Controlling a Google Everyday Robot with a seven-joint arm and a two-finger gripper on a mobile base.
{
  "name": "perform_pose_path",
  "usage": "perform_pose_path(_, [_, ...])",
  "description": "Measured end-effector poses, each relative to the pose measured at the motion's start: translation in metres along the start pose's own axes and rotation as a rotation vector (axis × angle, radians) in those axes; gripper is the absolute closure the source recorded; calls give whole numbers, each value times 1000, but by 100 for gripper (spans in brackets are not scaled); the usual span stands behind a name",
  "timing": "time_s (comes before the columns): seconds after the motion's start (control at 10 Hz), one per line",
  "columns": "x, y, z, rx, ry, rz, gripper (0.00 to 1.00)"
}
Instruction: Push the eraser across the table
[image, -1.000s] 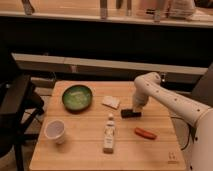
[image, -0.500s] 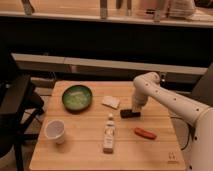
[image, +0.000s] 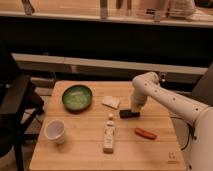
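Observation:
The eraser (image: 129, 114), a small flat black block, lies on the light wooden table (image: 90, 150) right of centre. My gripper (image: 135, 106) comes down from the white arm at the right and sits just above the eraser's right end, apparently touching it. An orange-red oblong item (image: 145, 133) lies in front of the eraser.
A green bowl (image: 77, 97) stands at the back left, a white cup (image: 55, 131) at the front left. A white wedge-shaped piece (image: 111, 102) lies left of the eraser. A small white bottle (image: 109, 134) lies near the centre front. A dark chair (image: 15, 105) stands left of the table.

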Motion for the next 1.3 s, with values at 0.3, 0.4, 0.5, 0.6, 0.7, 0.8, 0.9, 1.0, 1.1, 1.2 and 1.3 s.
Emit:
perform_pose_path(0.3, [0,0,-4,3,-2,1,100])
perform_pose_path(0.4, [0,0,-4,2,-1,0,100])
perform_pose_path(0.5, [-2,1,-1,-3,2,-6,100])
perform_pose_path(0.6, [-3,-1,1,-2,2,-6,100])
perform_pose_path(0.7, [-4,0,-1,-3,2,-8,100])
perform_pose_path(0.8, [-5,0,-3,-1,0,-8,100])
perform_pose_path(0.9, [-5,0,-3,-2,0,-8,100])
perform_pose_path(1.0, [-5,0,-3,-2,1,-9,100])
perform_pose_path(1.1, [-7,1,-1,-4,4,-13,100])
perform_pose_path(1.2, [-8,1,0,-6,6,-15,100])
perform_pose_path(1.3, [-9,2,-1,-6,6,-17,100])
